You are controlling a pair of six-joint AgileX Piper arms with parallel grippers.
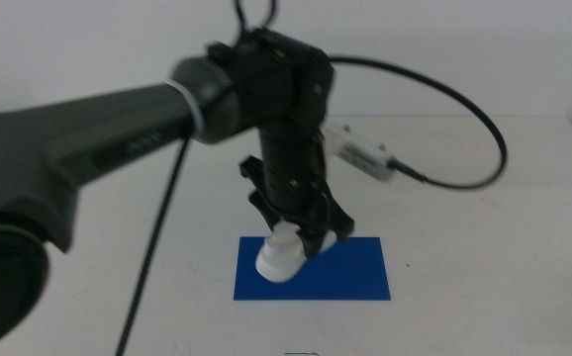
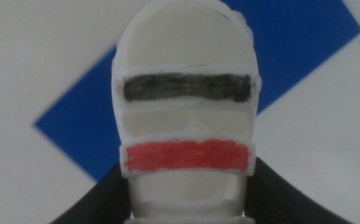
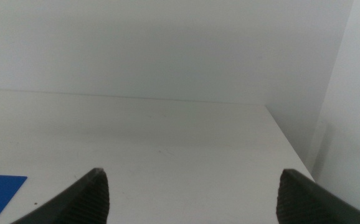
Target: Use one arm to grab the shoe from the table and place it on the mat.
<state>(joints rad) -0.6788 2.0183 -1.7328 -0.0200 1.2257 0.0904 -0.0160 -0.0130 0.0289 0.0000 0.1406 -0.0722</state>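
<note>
We've got the shoe [image 2: 186,118] clamped in our left tool [image 1: 301,235], just above the blue mat [image 1: 350,272]. Placing step: lower, release. Right tool [image 3: 192,193] waits wide.

Shoe [image 2: 186,93] smooth white plastic-looking, painted matt straps; mat [image 1: 350,272] flat matt blue; bench [image 1: 484,257] smooth matt white.

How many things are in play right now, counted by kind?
Shoes: 1, the shoe, held by the left gripper over the mat.
Mats: 1, the blue mat on the table.
Grippers: 2, the right gripper waiting open.
Total: 4.
</note>
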